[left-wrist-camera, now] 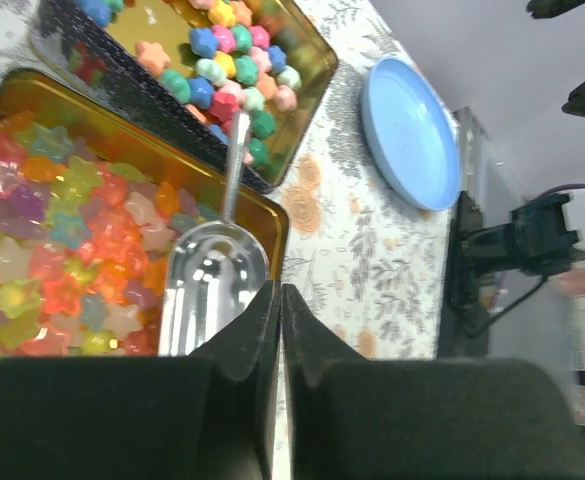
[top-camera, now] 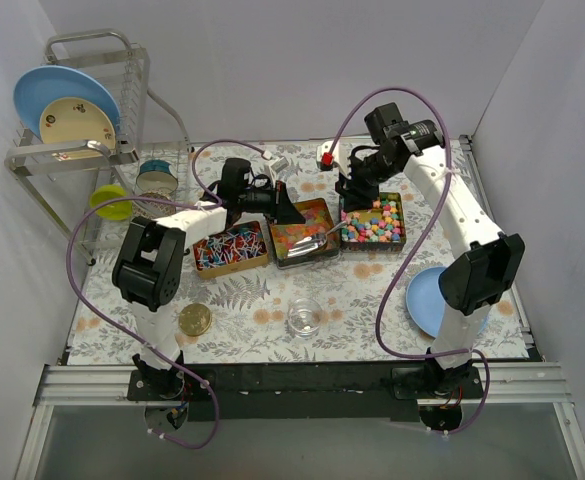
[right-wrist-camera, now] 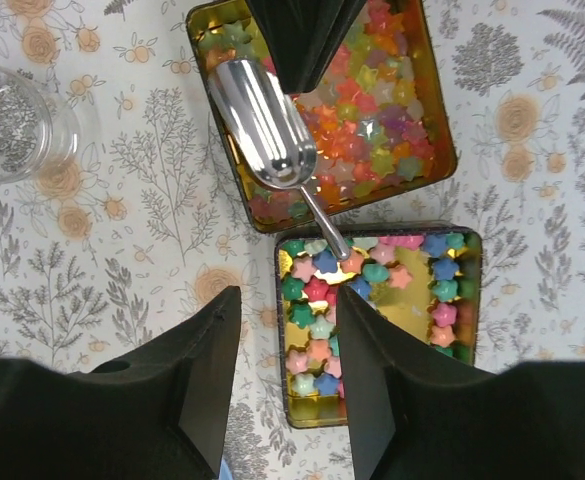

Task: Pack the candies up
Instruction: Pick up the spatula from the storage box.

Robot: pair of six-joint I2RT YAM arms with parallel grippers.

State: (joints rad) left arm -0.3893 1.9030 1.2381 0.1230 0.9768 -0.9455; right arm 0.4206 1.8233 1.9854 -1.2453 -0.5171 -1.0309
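Three open gold tins sit mid-table. The left one holds red/blue/white wrapped candies (top-camera: 230,248). The middle one holds glossy gummies (top-camera: 294,232) (left-wrist-camera: 62,260) (right-wrist-camera: 377,130). The right one holds pastel star candies (top-camera: 374,222) (left-wrist-camera: 234,55) (right-wrist-camera: 382,290). A metal scoop (top-camera: 312,243) (left-wrist-camera: 212,285) (right-wrist-camera: 269,125) lies bowl-up on the gummies, its handle resting on the pastel tin. My left gripper (top-camera: 290,212) (left-wrist-camera: 280,290) is shut on nothing, just above the gummy tin beside the scoop. My right gripper (top-camera: 352,195) (right-wrist-camera: 287,300) is open above the pastel tin's left edge.
An empty glass jar (top-camera: 305,318) (right-wrist-camera: 12,125) and a round gold lid (top-camera: 194,320) stand near the front. A blue plate (top-camera: 424,300) (left-wrist-camera: 412,130) lies at the right. A dish rack (top-camera: 77,110) with plates stands at the back left.
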